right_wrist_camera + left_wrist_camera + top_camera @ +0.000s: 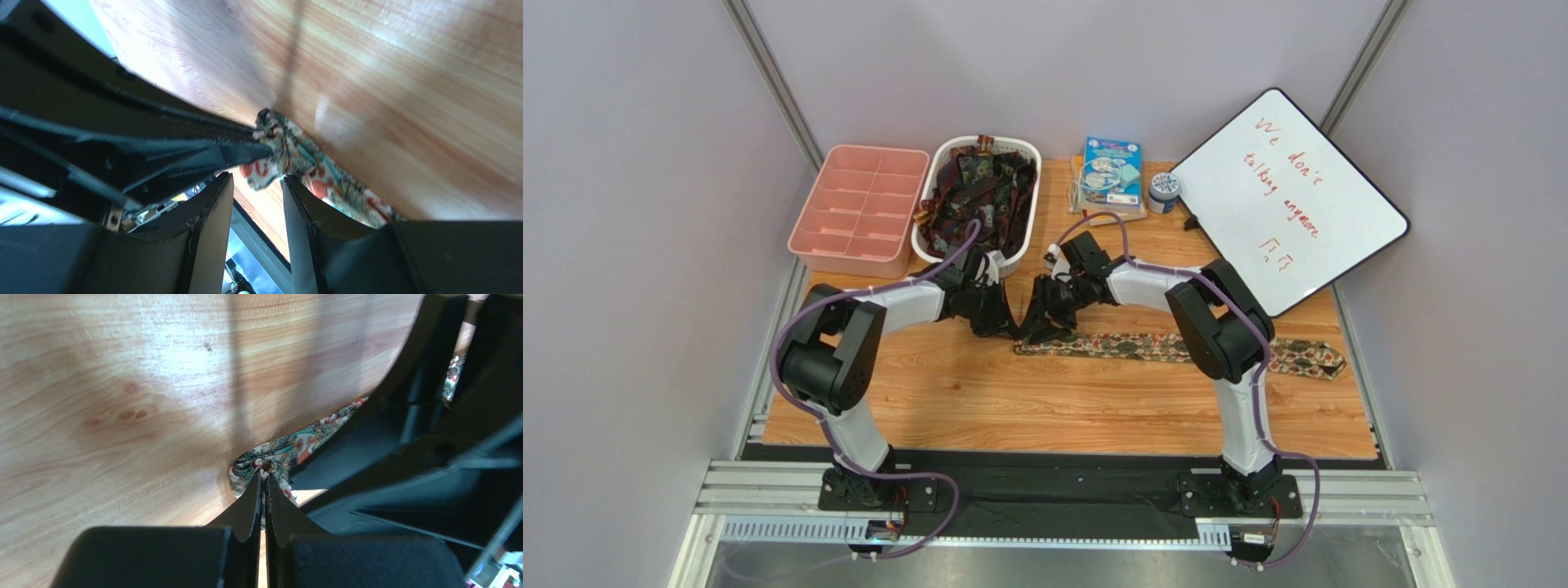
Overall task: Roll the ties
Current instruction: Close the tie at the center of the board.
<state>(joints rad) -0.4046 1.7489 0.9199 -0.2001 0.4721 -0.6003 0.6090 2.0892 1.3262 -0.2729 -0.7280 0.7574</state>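
Note:
An olive-green and tan floral tie [1136, 347] lies flat across the middle of the wooden table, running right towards the whiteboard. My left gripper [1010, 325] is shut on the tie's bunched left end; the left wrist view shows the closed jaws [265, 476] pinching the folded fabric [288, 447]. My right gripper [1041, 325] is right beside it over the same end. Its jaws [258, 180] stand open, and the tie's end [288, 153] sits just past the fingertips, not gripped. More dark ties [979, 190] fill a white basket.
The white basket [1020, 233] and a pink divided tray [860, 208] stand at the back left. A small colourful box [1112, 169], a small blue jar and a tilted whiteboard [1290, 214] stand at the back right. Both grippers crowd each other.

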